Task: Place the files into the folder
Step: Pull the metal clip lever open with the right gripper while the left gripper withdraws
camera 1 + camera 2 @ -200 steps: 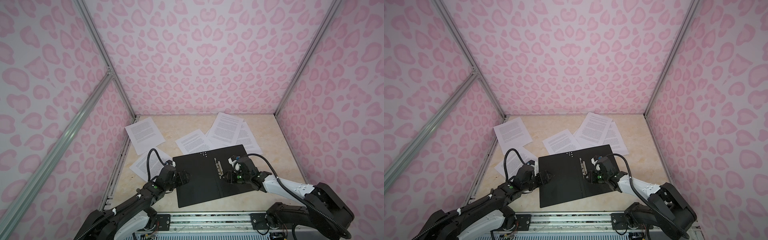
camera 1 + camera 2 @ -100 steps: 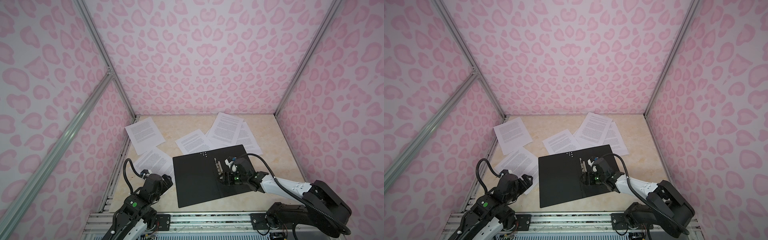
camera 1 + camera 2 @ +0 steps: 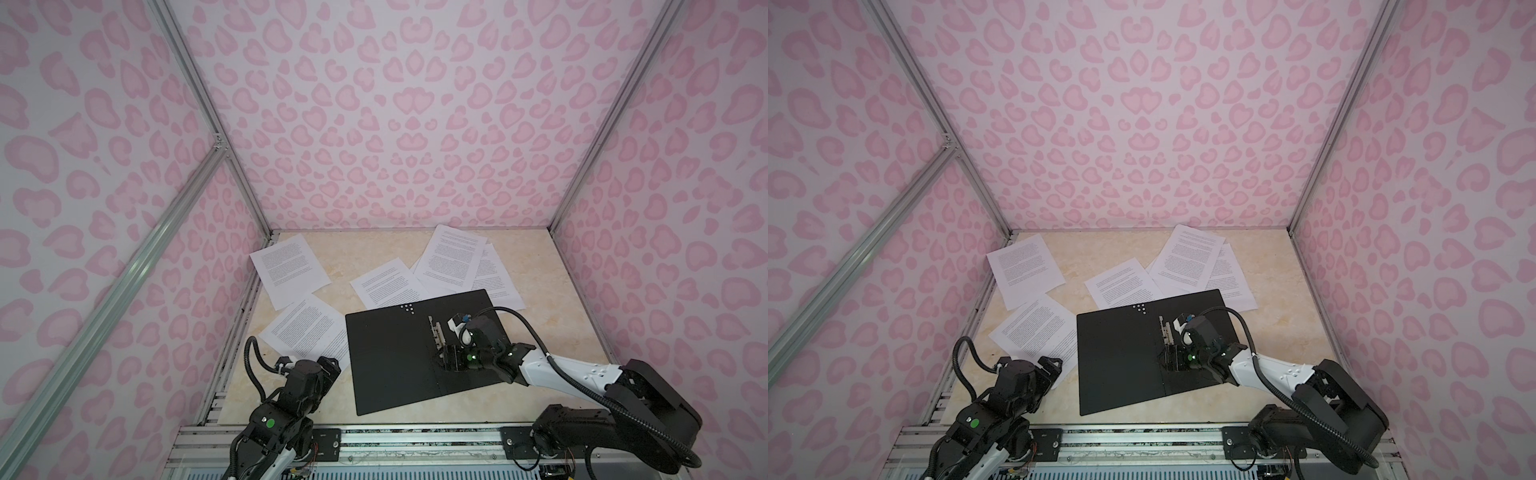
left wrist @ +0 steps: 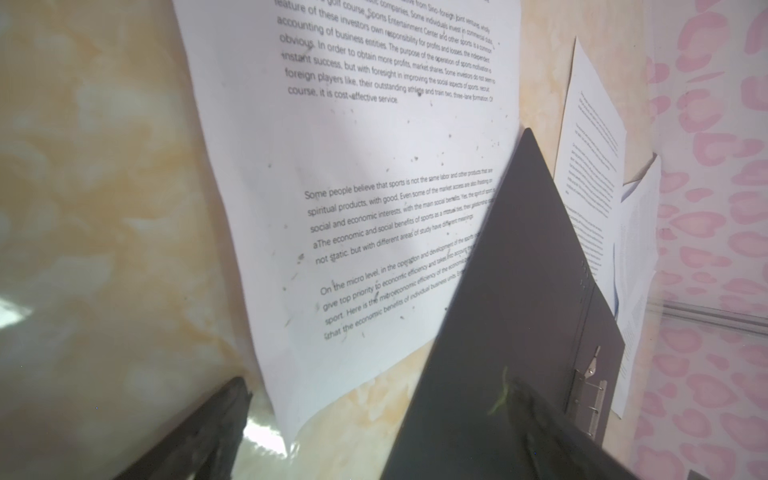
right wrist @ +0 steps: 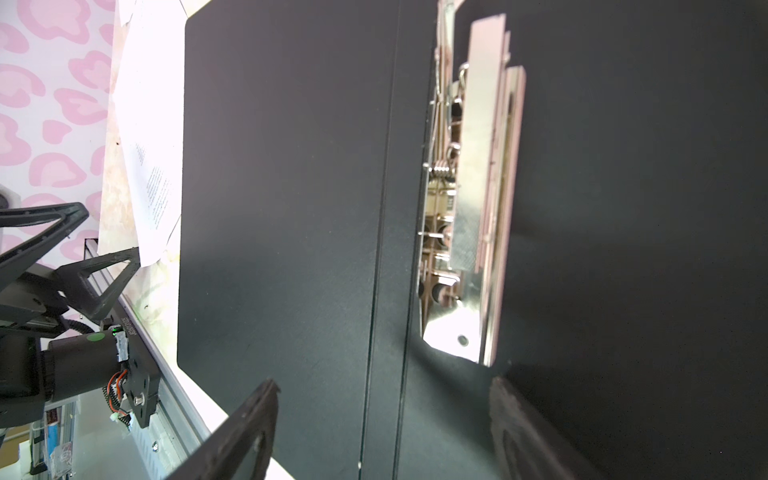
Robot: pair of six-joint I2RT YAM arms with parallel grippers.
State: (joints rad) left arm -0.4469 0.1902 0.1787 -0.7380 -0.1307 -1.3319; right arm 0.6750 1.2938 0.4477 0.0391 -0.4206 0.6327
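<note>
Right tool (image 5: 384,384) with its jaws spread apart, nothing between them, poised over the folder (image 3: 395,357) beside the near end of the metal clip (image 5: 465,208); black on black, so whether it touches the cover I can't tell. The folder lies open and flat at the near middle of the desk (image 3: 374,253), matte black inside up, and the clip is shiny springs and plate along the spine. The files (image 3: 291,270), five thin white printed sheets in view, fan around it on the marbled beige desk. The folder's far and left edges cover some sheet corners. Left tool (image 4: 378,386), jaws wide and empty, sits off the folder's near left corner, print smudged on the closest sheet (image 4: 374,166).
</note>
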